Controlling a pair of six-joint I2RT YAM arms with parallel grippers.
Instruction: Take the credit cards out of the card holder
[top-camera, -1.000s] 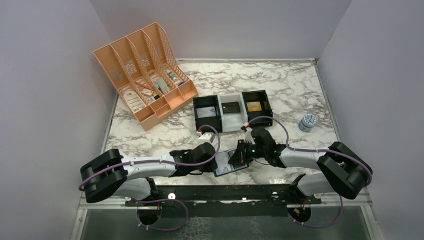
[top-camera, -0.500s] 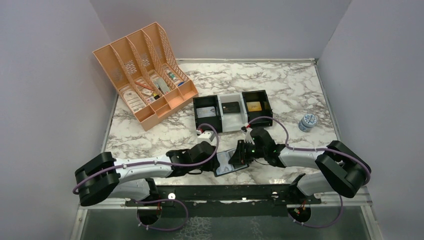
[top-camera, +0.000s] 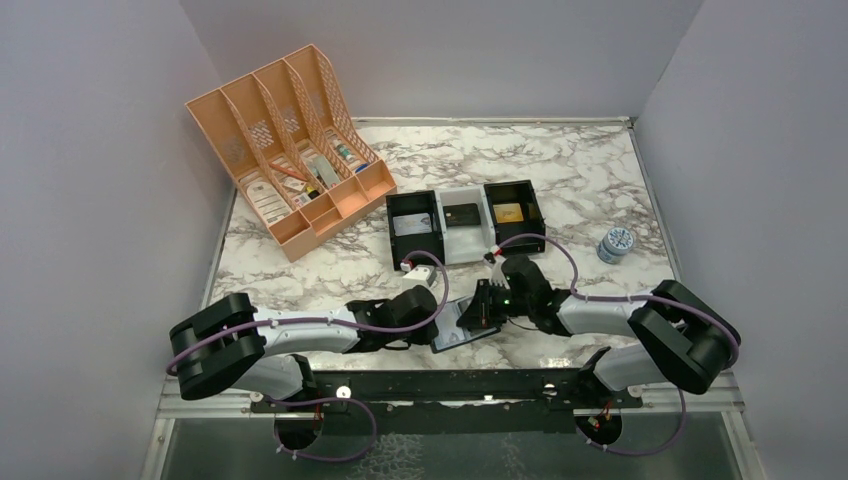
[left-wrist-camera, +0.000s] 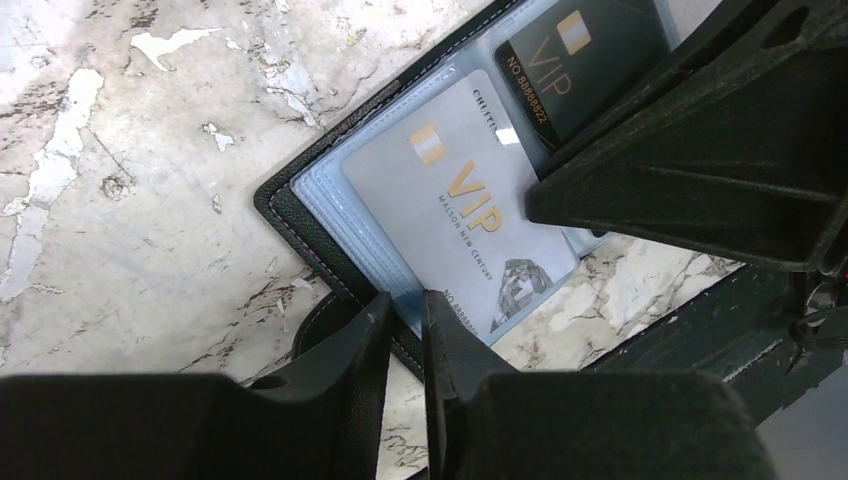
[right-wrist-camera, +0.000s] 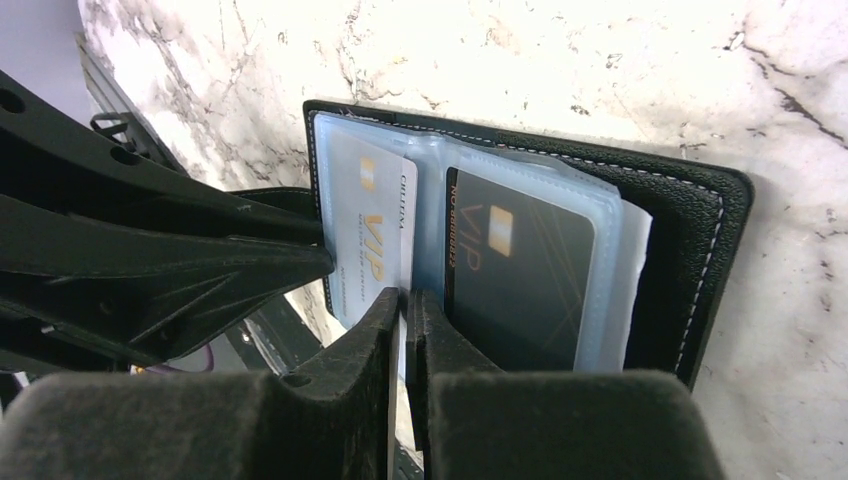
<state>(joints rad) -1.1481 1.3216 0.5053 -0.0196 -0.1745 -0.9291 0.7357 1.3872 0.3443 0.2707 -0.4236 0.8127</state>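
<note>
Pinching almost shut, the right gripper (right-wrist-camera: 405, 310) had the pale grey card (right-wrist-camera: 370, 230) by its edge, a grip seen best from its own wrist camera. The left gripper (left-wrist-camera: 405, 335), jaws nearly closed, nipped an outer edge of the open card holder (right-wrist-camera: 690, 260), which lay on the marble table (top-camera: 580, 170) between the arms. A dark card (right-wrist-camera: 520, 270) sat in the other sleeve. From above the arms hid most of the card holder. Whether the pale grey card had left its sleeve was unclear.

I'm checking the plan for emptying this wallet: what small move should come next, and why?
Probably the right tool slides the silver card out: it looks pinched on that card's edge, while the left tool grips the wallet at its rim.
</note>
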